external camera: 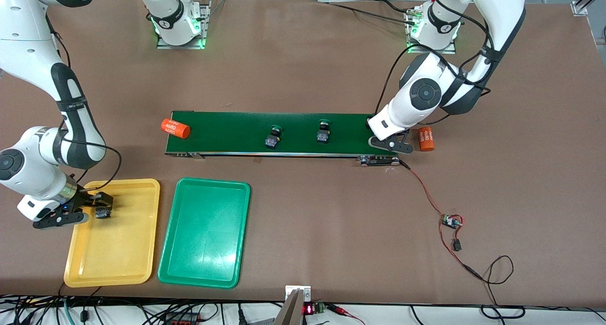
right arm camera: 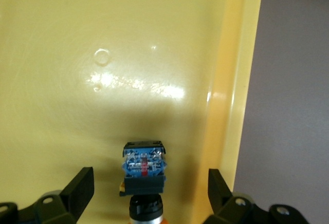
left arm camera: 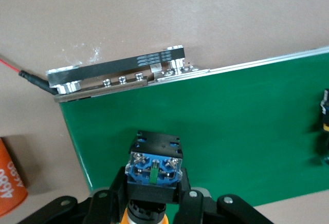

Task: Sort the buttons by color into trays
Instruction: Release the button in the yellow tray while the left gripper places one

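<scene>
Right gripper (external camera: 97,206): over the yellow tray (external camera: 118,263), at the corner toward the right arm's base — fingers (right arm camera: 79,188) spread wide apart, gripping nothing.
Yellow button in tray (right arm camera: 144,170): sits between those parted fingers, clear of both, on the tray floor near the rim; black body with a blue contact block facing up, orange cap just showing underneath.
Left gripper (external camera: 378,138): down at the conveyor belt (external camera: 227,126), at the end toward the left arm's base — clamped tight on a yellow-orange button (left arm camera: 154,167), its blue block up and orange cap down between the fingers (left arm camera: 187,203).
Green buttons: two on the belt, near its middle — one (external camera: 273,138) closer to the right arm's end, the other (external camera: 323,131) closer to the left gripper; both lie well apart from each other.
Green tray (external camera: 203,232): just beside the yellow tray, toward the left arm's end, nearer to the front camera than the belt.
Orange cylinders: one (external camera: 175,128) resting at the belt's end toward the right arm, another (external camera: 426,139) on the table just beside the left gripper.
Wiring: a red lead (external camera: 426,192) runs from the belt's motor end to a small circuit board (external camera: 452,221) on the table.
</scene>
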Controlling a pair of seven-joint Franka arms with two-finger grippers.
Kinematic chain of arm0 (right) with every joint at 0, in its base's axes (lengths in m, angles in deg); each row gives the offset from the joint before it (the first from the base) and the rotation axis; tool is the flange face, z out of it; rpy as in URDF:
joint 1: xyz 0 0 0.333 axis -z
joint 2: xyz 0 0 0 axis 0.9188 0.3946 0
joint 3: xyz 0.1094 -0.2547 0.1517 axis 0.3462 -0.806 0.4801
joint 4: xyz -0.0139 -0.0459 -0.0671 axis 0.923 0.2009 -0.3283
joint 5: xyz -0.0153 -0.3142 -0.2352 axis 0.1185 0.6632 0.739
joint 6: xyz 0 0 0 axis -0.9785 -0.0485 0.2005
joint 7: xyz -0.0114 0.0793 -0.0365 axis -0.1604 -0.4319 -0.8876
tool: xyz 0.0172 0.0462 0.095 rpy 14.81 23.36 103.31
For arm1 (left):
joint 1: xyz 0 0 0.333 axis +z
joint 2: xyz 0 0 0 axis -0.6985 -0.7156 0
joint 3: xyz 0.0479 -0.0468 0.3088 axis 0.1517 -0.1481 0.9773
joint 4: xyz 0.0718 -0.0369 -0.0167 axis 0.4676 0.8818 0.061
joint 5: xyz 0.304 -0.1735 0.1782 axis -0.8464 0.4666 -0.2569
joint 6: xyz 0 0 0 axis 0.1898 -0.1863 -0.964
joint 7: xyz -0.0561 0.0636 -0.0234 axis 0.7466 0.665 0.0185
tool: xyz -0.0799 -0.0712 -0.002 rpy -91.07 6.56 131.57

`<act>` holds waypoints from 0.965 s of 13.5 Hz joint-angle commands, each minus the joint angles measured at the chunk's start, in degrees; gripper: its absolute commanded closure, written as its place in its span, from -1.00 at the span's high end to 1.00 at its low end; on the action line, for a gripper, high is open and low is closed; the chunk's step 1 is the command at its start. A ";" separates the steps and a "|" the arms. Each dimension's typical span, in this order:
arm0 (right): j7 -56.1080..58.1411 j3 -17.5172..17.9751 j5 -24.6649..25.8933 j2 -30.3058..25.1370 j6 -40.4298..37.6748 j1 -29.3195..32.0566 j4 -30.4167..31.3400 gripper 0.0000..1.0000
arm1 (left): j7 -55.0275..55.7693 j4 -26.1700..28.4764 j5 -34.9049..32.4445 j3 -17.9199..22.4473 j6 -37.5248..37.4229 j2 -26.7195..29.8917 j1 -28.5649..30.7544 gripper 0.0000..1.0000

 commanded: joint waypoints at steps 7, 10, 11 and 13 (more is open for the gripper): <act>-8.06 2.37 -0.99 -5.66 -9.33 -0.29 0.40 1.00 | 3.92 -0.54 1.27 0.35 0.48 -2.02 -0.26 -0.20; -13.26 3.70 -0.91 -8.74 -16.01 -1.34 0.40 1.00 | 3.22 -1.59 1.44 0.61 2.24 -0.10 0.17 1.00; -13.88 4.13 -0.99 -9.36 -17.95 -1.52 0.40 1.00 | 3.22 -1.68 1.44 0.70 2.07 1.39 0.52 1.00; -15.29 4.23 -1.08 -10.85 -19.98 -2.48 0.67 1.00 | 3.31 -2.03 1.44 0.96 1.63 4.47 3.41 1.00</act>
